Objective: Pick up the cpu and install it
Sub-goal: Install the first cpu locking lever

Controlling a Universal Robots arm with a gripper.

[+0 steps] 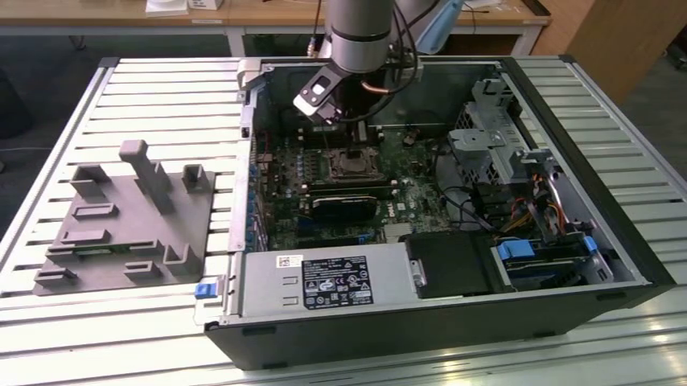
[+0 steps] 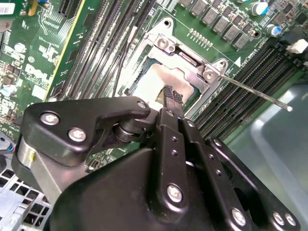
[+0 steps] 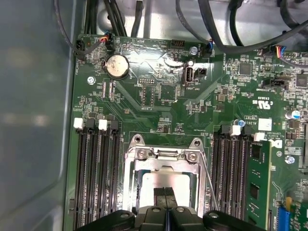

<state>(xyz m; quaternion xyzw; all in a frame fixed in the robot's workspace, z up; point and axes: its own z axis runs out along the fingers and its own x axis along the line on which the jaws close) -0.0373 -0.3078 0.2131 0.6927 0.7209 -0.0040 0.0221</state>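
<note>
At nine o'clock in the exterior view, a moulded grey plastic fixture (image 1: pixel 124 217) is seen on a slatted metal bench (image 1: pixel 161 88), just beside an open black tower computer case (image 1: pixel 606 241). A grey cylindrical robot arm (image 1: pixel 359 36) is seen reaching down into the case from twelve o'clock, above the green motherboard (image 1: pixel 281 193).

In the second wrist view the black two-fingered gripper (image 2: pixel 172 94) is shown with its fingers drawn fully together. No gap is left, and nothing is seen pinched between them. The small flat square silver-grey cpu (image 2: pixel 153 83) is found straight beneath the tips, lying level within the square metal-framed socket (image 2: pixel 166 45), and is judged to be seated there already. Whether the tips are touching its top or are held just above it cannot be told. Being square, the chip offers no long axis; its edges are lined up with the frame. A thin steel retaining lever (image 2: pixel 255 94) is seen standing out from the socket across the black memory slots (image 2: pixel 260 67), and the latch is judged not yet closed.
</note>
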